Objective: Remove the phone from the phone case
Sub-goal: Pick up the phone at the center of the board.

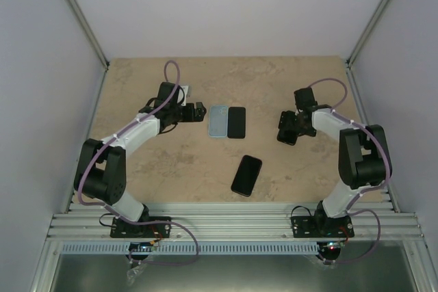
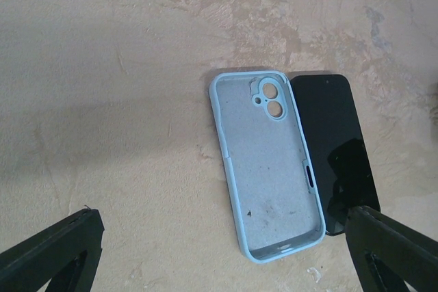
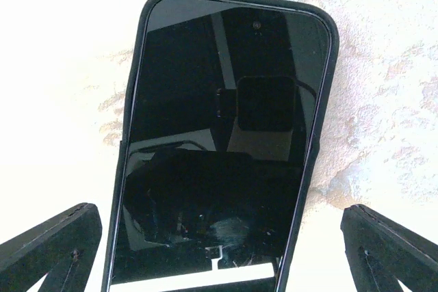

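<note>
Seen from above: a sandy table (image 1: 171, 169) with two arms reaching in from its near edge. Your left hand (image 1: 198, 110) hangs released, fingers spread wide and holding nothing, just left of a light blue case (image 1: 217, 122). That case lies open side up and empty. A bare phone (image 1: 236, 122) lies screen up along its right edge, seemingly touching it. Your right hand (image 1: 287, 130) is likewise released and empty, to the right of that pair and apart from it. Nearer to you, between the arms, a cased phone (image 1: 246, 175) lies alone at a slant, screen up, in a black case (image 3: 139, 66).

The blue pair looks finished, so the step in hand is probably the cased phone. To do it well, pin one long side of the black case with one hand. Let the other hand peel a corner of the rim back off the glass, then work along the edge rather than prying at the middle. The glossy screen will likely slip, so grip the rim, not the glass.

Only the left wrist view shows the blue case's inside: camera cutouts at one end, dark specks on the lining, nothing in it. Only the right wrist view shows the black rim wrapped round the screen, with that hand's fingers to either side and not touching. Only the overhead view shows all three phones together.
</note>
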`<state>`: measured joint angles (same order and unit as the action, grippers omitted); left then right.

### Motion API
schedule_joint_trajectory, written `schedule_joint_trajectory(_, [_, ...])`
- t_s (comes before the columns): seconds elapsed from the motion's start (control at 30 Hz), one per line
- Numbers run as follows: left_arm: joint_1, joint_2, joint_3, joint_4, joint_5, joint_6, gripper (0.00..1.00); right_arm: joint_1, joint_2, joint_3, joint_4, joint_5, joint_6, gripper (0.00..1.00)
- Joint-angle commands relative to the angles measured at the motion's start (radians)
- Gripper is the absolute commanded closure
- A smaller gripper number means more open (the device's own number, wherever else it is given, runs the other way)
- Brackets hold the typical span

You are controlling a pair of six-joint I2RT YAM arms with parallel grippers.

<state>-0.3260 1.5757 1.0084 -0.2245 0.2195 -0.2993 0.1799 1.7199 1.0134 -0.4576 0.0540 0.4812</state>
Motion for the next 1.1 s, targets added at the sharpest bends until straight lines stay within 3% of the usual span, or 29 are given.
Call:
schedule_joint_trajectory(0.0, [0.005, 0.006, 0.005, 0.019, 0.01, -0.008, 0.01, 0.014, -0.013, 0.002, -0.012, 0.038, 0.025, 0.02])
schedule_joint_trajectory(0.77, [0.005, 0.001, -0.006, 0.027, 0.002, -0.011, 0.01, 0.046, 0.151, 0.066, -0.04, 0.079, 0.05, 0.02])
schedule_joint_trajectory(1.07, [0.005, -0.001, -0.007, 0.027, -0.006, -0.012, 0.01, 0.048, 0.18, 0.065, -0.054, 0.118, 0.005, 0.19])
